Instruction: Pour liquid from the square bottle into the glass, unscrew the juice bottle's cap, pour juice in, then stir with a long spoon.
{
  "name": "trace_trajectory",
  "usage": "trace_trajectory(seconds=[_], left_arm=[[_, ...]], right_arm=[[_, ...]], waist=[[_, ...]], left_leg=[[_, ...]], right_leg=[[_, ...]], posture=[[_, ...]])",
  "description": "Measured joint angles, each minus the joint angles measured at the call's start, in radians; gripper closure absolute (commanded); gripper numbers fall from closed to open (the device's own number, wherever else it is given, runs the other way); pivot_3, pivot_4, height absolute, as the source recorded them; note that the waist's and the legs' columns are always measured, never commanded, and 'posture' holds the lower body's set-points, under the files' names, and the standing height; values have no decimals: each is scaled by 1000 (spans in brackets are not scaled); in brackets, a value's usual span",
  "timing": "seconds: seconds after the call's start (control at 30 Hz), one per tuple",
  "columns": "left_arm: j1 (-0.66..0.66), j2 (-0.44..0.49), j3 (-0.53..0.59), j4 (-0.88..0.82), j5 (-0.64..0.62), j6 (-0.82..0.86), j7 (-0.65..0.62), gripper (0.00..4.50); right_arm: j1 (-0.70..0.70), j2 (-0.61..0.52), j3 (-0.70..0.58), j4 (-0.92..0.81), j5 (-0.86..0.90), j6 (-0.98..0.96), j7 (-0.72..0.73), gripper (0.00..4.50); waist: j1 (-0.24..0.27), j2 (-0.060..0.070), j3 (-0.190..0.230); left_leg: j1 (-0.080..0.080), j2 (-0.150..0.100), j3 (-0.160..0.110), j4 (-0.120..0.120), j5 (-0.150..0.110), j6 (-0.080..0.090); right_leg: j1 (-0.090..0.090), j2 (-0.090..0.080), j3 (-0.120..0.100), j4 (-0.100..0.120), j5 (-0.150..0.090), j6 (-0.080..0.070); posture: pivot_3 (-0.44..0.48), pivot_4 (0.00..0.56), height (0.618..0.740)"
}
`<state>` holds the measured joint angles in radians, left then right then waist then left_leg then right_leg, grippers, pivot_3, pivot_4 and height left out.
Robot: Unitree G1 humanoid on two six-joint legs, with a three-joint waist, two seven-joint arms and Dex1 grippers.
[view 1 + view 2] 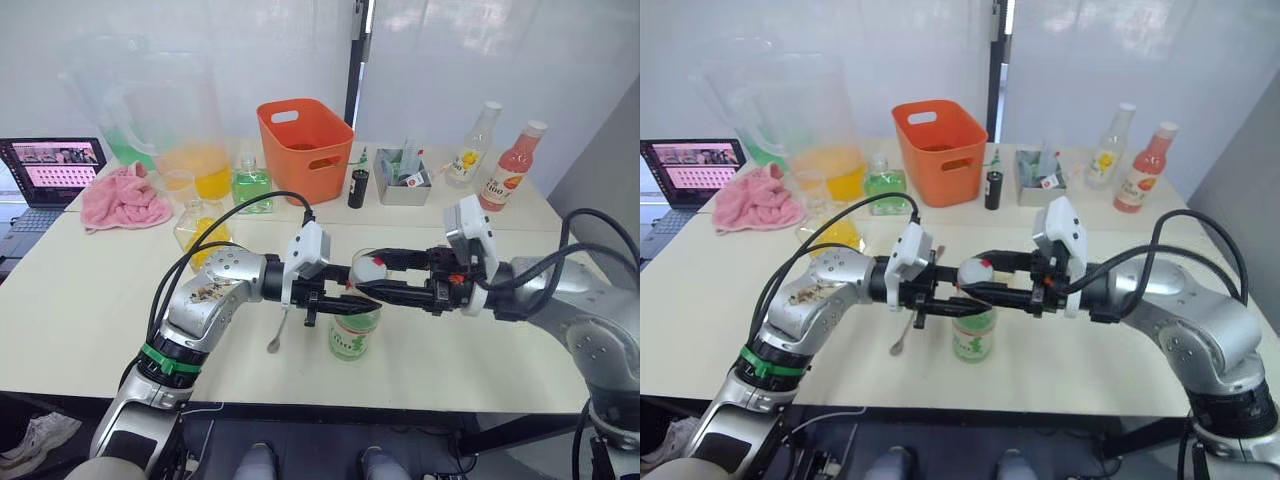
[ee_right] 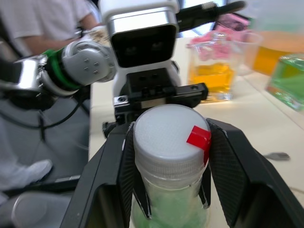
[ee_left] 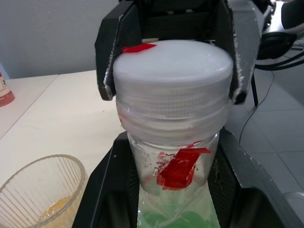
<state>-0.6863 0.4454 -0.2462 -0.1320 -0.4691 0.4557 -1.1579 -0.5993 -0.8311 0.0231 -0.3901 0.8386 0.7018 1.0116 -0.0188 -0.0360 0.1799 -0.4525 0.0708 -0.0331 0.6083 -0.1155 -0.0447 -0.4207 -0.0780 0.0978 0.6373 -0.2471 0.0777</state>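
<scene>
1. Both arms reach inward over the table (image 1: 90, 300) and meet at the juice bottle (image 1: 353, 335) near its front edge.
2. The left gripper (image 1: 345, 303) clamps the bottle's neck.
3. The right gripper (image 1: 372, 278) grips the cap (image 2: 167, 135), apparently still seated.
4. The glass (image 3: 40, 192) holds some yellow liquid

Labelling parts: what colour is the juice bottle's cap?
White, with a red tab; the cap shows best in the right wrist view.

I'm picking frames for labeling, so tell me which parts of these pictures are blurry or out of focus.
Right wrist view: the cap is sharp, while the person and containers behind are smeared. Left wrist view: cap and juice bottle are crisp; the glass is softer. Eye views look evenly focused.
</scene>
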Motion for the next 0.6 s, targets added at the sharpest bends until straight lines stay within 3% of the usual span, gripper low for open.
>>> trace_trajectory(seconds=[0.3, 0.37, 0.53, 0.6], left_arm=[[32, 23, 27, -38, -6, 19, 30, 3010], [35, 25, 30, -47, -6, 30, 42, 3010], [40, 26, 35, -63, -9, 45, 50, 3010], [45, 23, 35, -70, -9, 45, 56, 3010]], right_arm=[[-350, 88, 234, 449, -224, -222, 495, 2797], [-383, 100, 249, 495, -244, -245, 543, 1774], [-396, 100, 266, 546, -287, -246, 555, 134], [-393, 85, 229, 535, -282, -233, 548, 62]], waist=[[-15, 0, 0], [-17, 0, 0], [-20, 0, 0], [-18, 0, 0]], left_leg=[[1, 0, 0, 0, 0, 0], [1, 0, 0, 0, 0, 0], [1, 0, 0, -1, 0, 0], [0, 0, 0, -1, 0, 0]], right_leg=[[0, 0, 0, 2, 0, 1], [0, 0, 0, 2, 2, 4], [-1, 0, 0, 3, 2, 5], [-1, 0, 0, 3, 3, 5]], posture=[[0, 150, 725], [0, 150, 725], [0, 150, 725], [0, 150, 725]])
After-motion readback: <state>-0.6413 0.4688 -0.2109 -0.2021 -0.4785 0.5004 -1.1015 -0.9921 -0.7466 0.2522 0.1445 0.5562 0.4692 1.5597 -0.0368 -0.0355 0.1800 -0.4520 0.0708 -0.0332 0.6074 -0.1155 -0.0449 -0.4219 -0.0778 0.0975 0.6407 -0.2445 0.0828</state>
